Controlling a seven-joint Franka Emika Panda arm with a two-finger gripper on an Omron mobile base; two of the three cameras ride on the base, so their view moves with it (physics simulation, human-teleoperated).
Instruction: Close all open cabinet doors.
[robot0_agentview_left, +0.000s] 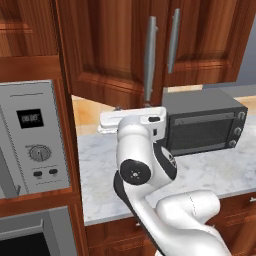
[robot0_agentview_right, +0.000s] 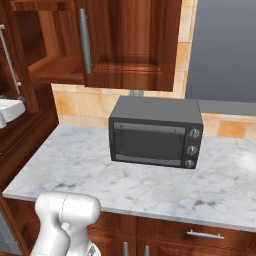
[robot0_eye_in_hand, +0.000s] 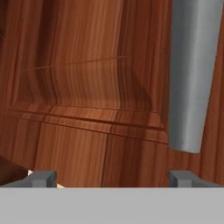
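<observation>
Wall oven: far left of the left base view, a grey panel with a small dark display and a dial, set in a wooden column.

Left cabinet door: upper middle of the left base view, reddish-brown and glossy with a raised panel, swung out from the cabinet front; its long silver handle hangs down its right edge, ending just above the robot's hand.

Right cabinet door: upper right of the same view, just beside the left one, with its own vertical bar handle.

From the other side: in the right base view a door fills the top centre with its handle on the left edge, and left of it the open cabinet shelf shows, so the cabinet is not closed.

Gripper: in the hand view it looks straight at the wood panel of a door, close up; the jaws stand apart, one tip at lower left and one at lower right, nothing between them. The silver bar handle runs down the upper right of that view, ending above the right tip.

Toaster oven: dark, three knobs on its right side, standing on the marble desk at the middle of the right base view, below the doors.

Drawer front: lower right, under the desk edge, with a short horizontal handle.
</observation>
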